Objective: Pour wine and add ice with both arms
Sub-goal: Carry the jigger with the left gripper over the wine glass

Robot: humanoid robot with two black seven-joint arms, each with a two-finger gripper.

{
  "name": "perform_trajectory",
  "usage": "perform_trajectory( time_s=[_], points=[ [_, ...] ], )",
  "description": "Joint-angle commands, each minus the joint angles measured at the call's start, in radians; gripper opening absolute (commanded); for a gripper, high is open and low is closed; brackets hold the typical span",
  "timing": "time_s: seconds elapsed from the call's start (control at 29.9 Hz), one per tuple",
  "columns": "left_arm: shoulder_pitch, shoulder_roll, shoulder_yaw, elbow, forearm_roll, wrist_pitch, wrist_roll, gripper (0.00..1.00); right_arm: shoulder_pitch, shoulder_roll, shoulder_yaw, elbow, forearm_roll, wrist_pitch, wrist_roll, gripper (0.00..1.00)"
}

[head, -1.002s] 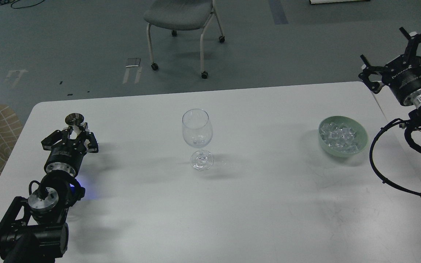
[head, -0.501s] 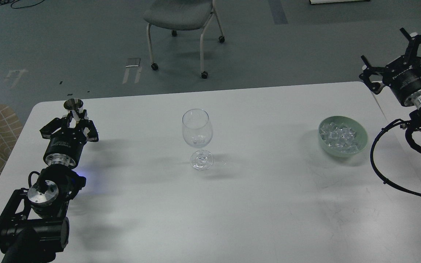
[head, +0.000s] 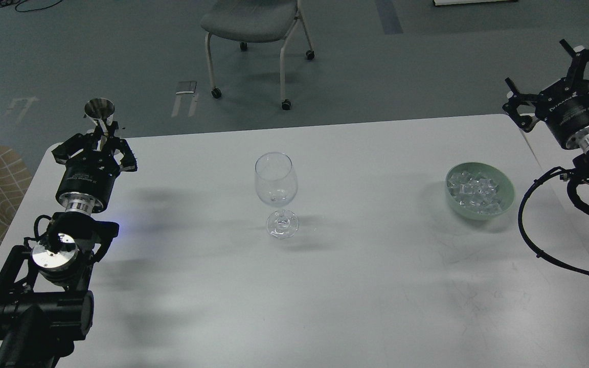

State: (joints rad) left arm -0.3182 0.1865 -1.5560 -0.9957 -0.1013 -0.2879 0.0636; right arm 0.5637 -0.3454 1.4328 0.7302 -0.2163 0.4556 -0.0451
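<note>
At tabletop (head: 325,286) centre: wine glass (head: 275,200). Ice bowl (head: 479,190) at 3 o'clock. Left pincer (head: 101,134) pinching steel jigger (head: 100,113); right pincer (head: 550,69) spread.

1. The left gripper (head: 101,137) now sits higher in the view than a second ago, shifted toward 12 o'clock, near the table's (head: 325,286) far left corner.
2. The small metal cup (head: 99,109) clamped between its fingers rises with it and now shows against the floor beyond the table edge, where earlier it showed against the tabletop.
3. The left arm's wrist ring (head: 76,205) also moves toward 12 o'clock.
</note>
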Motion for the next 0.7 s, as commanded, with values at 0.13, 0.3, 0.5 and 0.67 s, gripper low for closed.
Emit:
perform_trajectory(
  time_s=[0.13,0.3,0.5,0.67],
  points=[
    [0.008,-0.012,0.01,-0.041,0.002,0.003,0.004,0.19,-0.008,-0.004,0.0,-0.005,0.0,0.001,0.001,1.0],
    [0.005,-0.002,0.103,-0.092,0.002,0.006,0.01,0.15,-0.012,-0.006,0.0,-0.005,0.0,0.003,-0.001,1.0],
    [0.016,0.011,0.166,-0.205,0.002,0.042,0.074,0.15,-0.015,-0.018,0.0,-0.005,0.0,0.003,-0.001,1.0],
    [0.065,-0.001,0.168,-0.303,0.002,0.079,0.088,0.15,-0.019,-0.032,0.001,-0.005,0.0,0.003,-0.001,1.0]
  ],
)
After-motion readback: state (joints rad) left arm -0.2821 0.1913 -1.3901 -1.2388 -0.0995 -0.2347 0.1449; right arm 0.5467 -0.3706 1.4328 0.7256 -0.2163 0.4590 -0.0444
